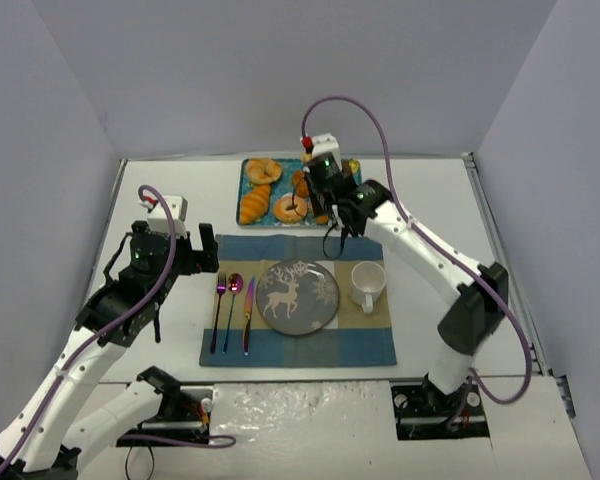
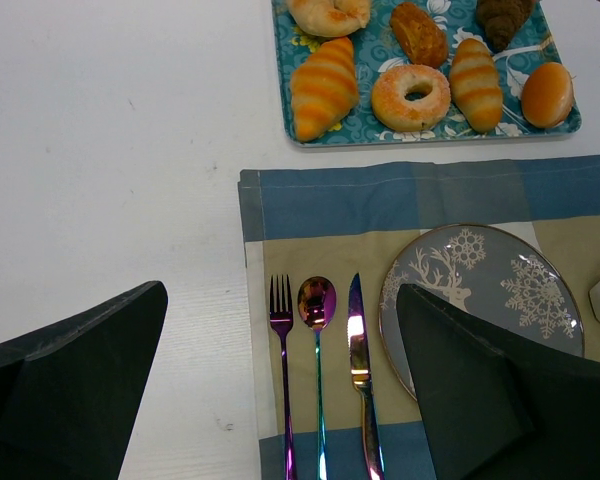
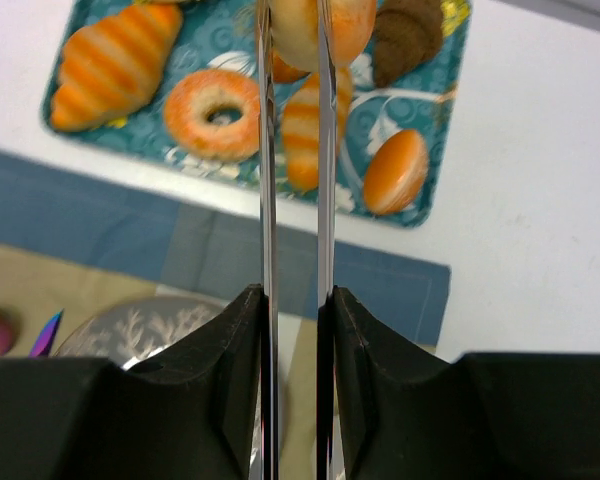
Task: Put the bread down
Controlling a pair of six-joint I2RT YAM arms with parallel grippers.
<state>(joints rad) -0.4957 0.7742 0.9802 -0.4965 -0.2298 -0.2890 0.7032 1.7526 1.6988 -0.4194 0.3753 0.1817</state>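
Bread (image 2: 325,88) lies on the tray (image 2: 365,125) at the bench's (image 2: 110,150) far edge, with open bench on both sides. Right end effector (image 3: 292,15) hangs above it, drawn together. Left end effector (image 2: 280,292) gapes over the placemat's (image 2: 430,200) left edge.

Tray (image 2: 375,45): teal, pale swirl-and-flower print.
Croissant roll (image 2: 325,90), tray 8 o'clock: golden-orange, cream stripes.
Donut (image 2: 410,97): pale orange, white-speckled.
Round bun (image 3: 352,25): cream and orange.
Placemat (image 2: 380,200): blue-tan plaid.
Plate (image 2: 500,250): grey, white deer, snowflakes.
Cutlery (image 2: 317,300): iridescent purple-pink.
Desk (image 2: 110,150): white.
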